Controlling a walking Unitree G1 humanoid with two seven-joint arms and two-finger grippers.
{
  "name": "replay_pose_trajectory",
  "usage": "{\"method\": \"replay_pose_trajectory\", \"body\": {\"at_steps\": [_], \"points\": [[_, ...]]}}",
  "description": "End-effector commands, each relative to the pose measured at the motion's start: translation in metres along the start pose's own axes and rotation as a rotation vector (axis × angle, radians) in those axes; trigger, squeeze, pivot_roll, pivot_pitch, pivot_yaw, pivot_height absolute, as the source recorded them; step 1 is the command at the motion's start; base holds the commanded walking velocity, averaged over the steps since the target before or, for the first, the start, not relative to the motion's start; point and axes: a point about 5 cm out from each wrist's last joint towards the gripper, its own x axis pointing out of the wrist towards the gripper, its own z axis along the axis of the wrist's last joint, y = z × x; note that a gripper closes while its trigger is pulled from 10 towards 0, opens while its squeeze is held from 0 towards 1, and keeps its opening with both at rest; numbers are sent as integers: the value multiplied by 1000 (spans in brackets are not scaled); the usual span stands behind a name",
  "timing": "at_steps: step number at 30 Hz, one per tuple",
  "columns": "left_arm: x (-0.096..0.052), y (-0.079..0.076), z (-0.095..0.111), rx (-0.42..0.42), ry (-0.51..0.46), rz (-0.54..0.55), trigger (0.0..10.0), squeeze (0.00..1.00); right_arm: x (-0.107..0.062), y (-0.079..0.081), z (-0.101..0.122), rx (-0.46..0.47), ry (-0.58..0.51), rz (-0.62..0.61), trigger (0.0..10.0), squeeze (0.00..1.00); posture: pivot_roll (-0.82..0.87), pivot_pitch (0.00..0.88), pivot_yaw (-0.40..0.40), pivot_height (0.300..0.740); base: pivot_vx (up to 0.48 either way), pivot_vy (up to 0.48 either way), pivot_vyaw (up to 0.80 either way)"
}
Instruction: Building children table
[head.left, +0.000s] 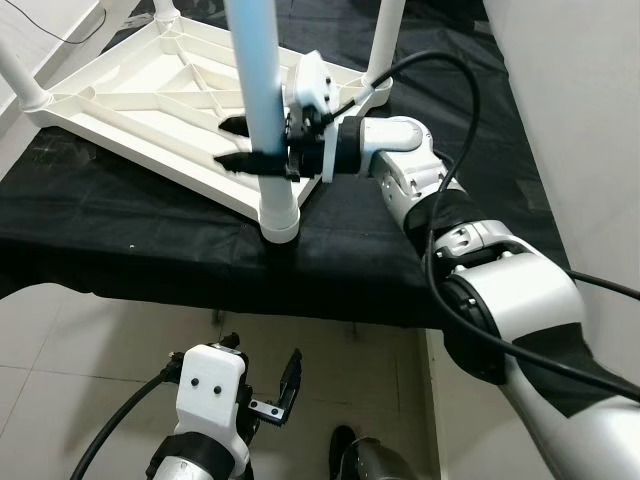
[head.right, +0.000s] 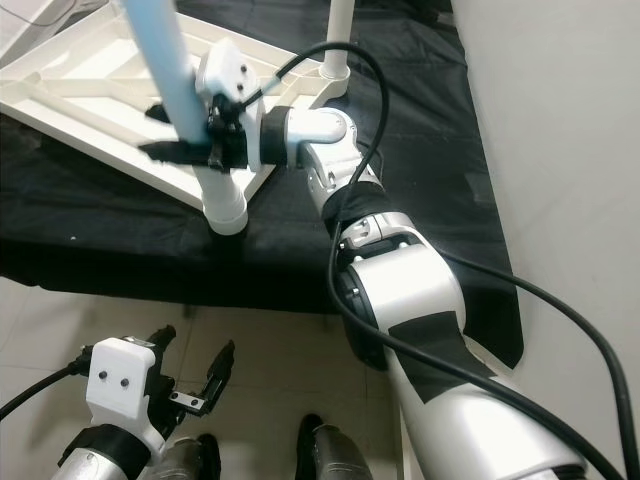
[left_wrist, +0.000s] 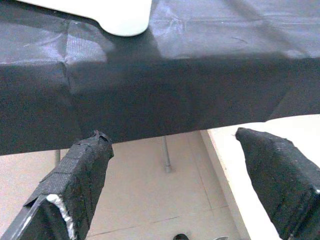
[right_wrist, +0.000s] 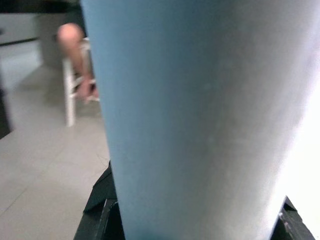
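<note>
A white children's table (head.left: 150, 95) lies upside down on a black-covered surface (head.left: 120, 235). A light blue leg (head.left: 255, 70) stands upright in the white corner socket (head.left: 280, 205) nearest me. My right gripper (head.left: 225, 143) reaches in from the right, its two black fingers clamped on either side of that leg just above the socket. In the right wrist view the blue leg (right_wrist: 200, 115) looms close. My left gripper (head.left: 262, 365) hangs at about the height of the surface, in front of it, open with nothing in it; the left wrist view shows its fingers (left_wrist: 75, 185) wide apart.
White legs stand in other corners of the table (head.left: 385, 40) (head.left: 20, 75). A white wall (head.left: 580, 120) runs close on the right. Tiled floor (head.left: 80, 340) lies below the surface's front edge. A person's limb by a white chair (right_wrist: 75, 60) shows far off.
</note>
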Motion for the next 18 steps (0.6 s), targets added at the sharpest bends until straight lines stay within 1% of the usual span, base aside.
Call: {"method": "replay_pose_trajectory", "body": {"at_steps": [1, 5, 6, 7, 8, 9, 11, 13, 14, 15, 16, 17, 18], "points": [[-3, -1, -3, 11, 22, 3, 10000, 0, 5, 18, -32, 141, 77, 112, 10000, 0, 73, 292, -71, 734, 0, 0, 0], [-3, -1, -3, 10, 23, 4, 10000, 0, 6, 21, -34, 158, 86, 154, 10000, 0, 71, 291, -73, 734, 0, 0, 0], [-3, 0, -3, 11, 24, 5, 10000, 0, 8, 24, -34, 172, 87, 195, 10000, 0, 71, 291, -73, 734, 0, 0, 0], [-3, 0, -3, 11, 24, 5, 10000, 0, 8, 24, -34, 172, 87, 195, 10000, 0, 71, 291, -73, 734, 0, 0, 0], [-4, 0, -3, 11, 25, 5, 10000, 0, 9, 25, -35, 179, 87, 220, 10000, 0, 71, 291, -73, 734, 0, 0, 0], [-4, 0, -3, 11, 25, 5, 10000, 0, 9, 25, -35, 179, 87, 220, 10000, 0, 71, 291, -73, 734, 0, 0, 0], [-3, -1, -3, 11, 24, 2, 10000, 0, 17, 24, -29, 250, 25, 229, 10000, 0, 65, 289, -77, 734, 0, 0, 0], [-3, -1, -3, 11, 24, 2, 10000, 0, 17, 24, -29, 250, 25, 229, 10000, 0, 65, 289, -77, 734, 0, 0, 0], [-3, -1, -3, 10, 22, 2, 10000, 0, 21, 24, -25, 284, -7, 232, 10000, 0, 70, 288, -84, 734, 0, 0, 0], [-3, -1, -3, 10, 22, 2, 10000, 0, 21, 24, -25, 284, -7, 232, 10000, 0, 70, 288, -84, 734, 0, 0, 0], [-3, -2, -3, 9, 21, 2, 10000, 0, 26, 23, -22, 307, -24, 231, 10000, 0, 70, 288, -84, 734, 0, 0, 0], [-3, -3, -2, 8, 20, 3, 10000, 0, 34, 22, -20, 314, -26, 197, 10000, 0, 78, 293, -95, 734, 0, 0, 0], [-3, -3, -2, 8, 20, 3, 10000, 0, 34, 22, -20, 314, -26, 197, 10000, 0, 78, 293, -95, 734, 0, 0, 0]]}}
